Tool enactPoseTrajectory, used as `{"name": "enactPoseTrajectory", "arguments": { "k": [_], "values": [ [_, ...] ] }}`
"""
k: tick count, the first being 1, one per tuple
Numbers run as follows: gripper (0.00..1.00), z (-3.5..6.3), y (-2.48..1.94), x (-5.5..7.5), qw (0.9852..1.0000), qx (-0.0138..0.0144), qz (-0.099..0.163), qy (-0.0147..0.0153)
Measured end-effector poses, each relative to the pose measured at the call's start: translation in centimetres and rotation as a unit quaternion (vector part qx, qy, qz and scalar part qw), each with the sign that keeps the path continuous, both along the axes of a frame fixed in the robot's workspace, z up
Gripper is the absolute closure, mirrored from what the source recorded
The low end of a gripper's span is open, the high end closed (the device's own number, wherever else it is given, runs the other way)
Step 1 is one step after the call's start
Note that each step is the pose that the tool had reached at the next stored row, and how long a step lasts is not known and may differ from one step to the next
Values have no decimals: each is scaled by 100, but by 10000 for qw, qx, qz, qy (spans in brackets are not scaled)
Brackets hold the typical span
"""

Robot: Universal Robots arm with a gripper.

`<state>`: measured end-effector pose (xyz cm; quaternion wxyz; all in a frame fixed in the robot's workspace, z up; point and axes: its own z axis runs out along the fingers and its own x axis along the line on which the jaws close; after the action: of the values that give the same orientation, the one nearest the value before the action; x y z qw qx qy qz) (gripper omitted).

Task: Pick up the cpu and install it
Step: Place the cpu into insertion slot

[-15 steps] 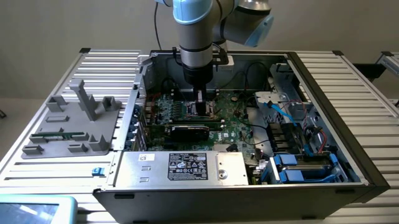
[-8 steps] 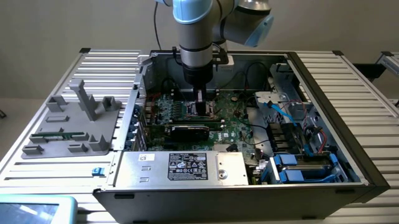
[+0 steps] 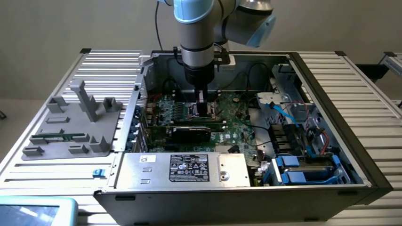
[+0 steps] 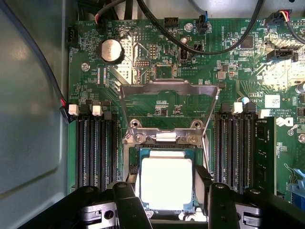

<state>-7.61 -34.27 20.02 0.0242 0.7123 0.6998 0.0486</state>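
pincer [image 4: 167, 191] grips one cpu [image 4: 166, 179] at one socket [image 4: 164, 148]

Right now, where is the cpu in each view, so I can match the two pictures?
Wrist view: the cpu is held in the gripper, just off the hinge of the raised metal frame.
Exterior view: it is hidden under the gripper, at the middle of the motherboard.
Shared landmark: the green motherboard.
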Motion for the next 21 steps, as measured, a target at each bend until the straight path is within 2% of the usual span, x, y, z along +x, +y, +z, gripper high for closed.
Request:
{"name": "enactPoseTrajectory", "arguments": {
  "k": [18, 20, 21],
  "values": [
    [46, -1, -5, 0, 10000, 2, -10, 0],
    [45, -1, -5, 0, 10000, 3, -10, 0],
    [38, -1, -5, 0, 10000, 2, -10, 0]
  ]
}}
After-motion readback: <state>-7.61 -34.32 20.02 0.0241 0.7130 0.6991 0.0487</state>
